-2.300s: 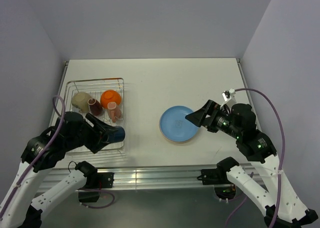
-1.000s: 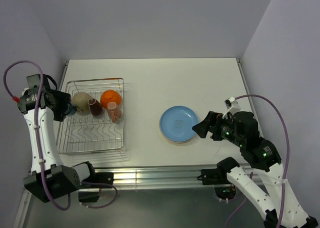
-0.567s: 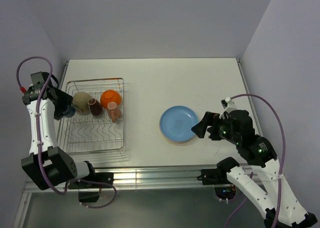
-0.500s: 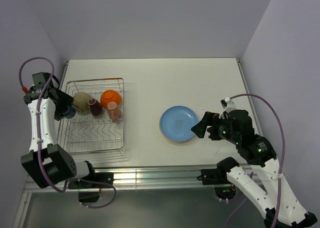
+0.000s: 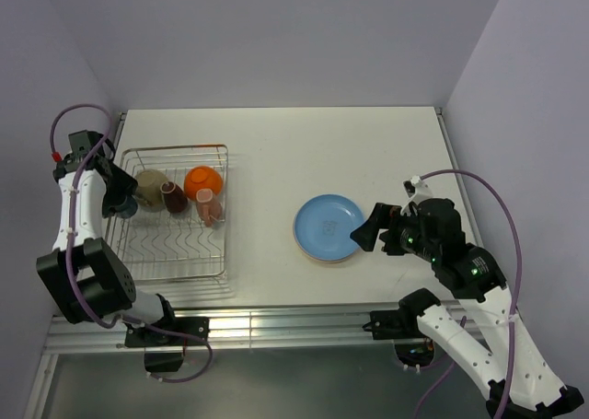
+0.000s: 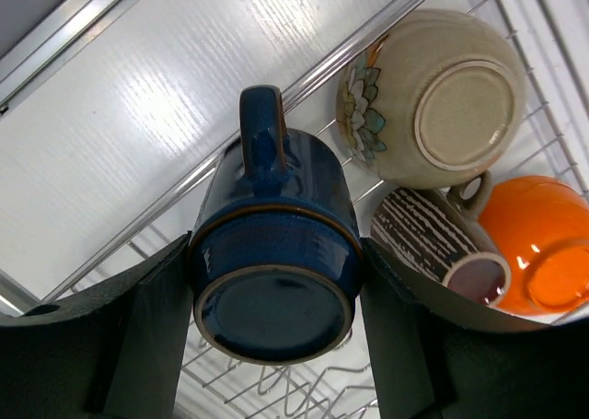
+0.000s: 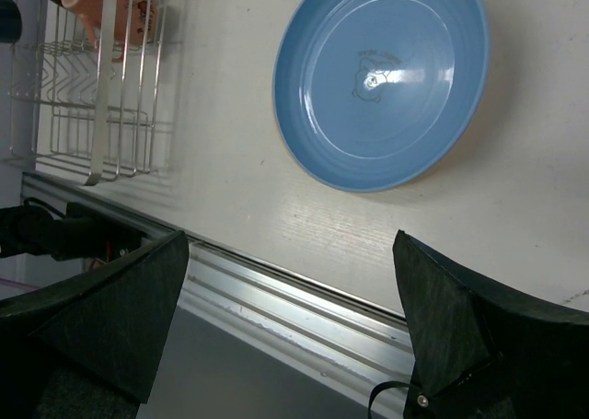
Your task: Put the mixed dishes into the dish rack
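The right claw (image 5: 366, 234) is hovering with its jaws spread wide and nothing between them, on the side of the round glossy blue plate (image 5: 327, 227) turned away from the rectangular silver wire dish rack (image 5: 167, 250). That plate is lying flat on the white bench (image 5: 276, 143), well apart from the rack's right side. At the rack's left rim, the left claw (image 6: 273, 295) is pinching a dark blue glazed mug (image 6: 276, 207), base towards the wrist camera. Just beside it inside the rack, a cream flower-painted bowl (image 6: 433, 97), a dark brown striped mug (image 6: 428, 239) and an orange bowl (image 6: 543, 235) are sitting together.
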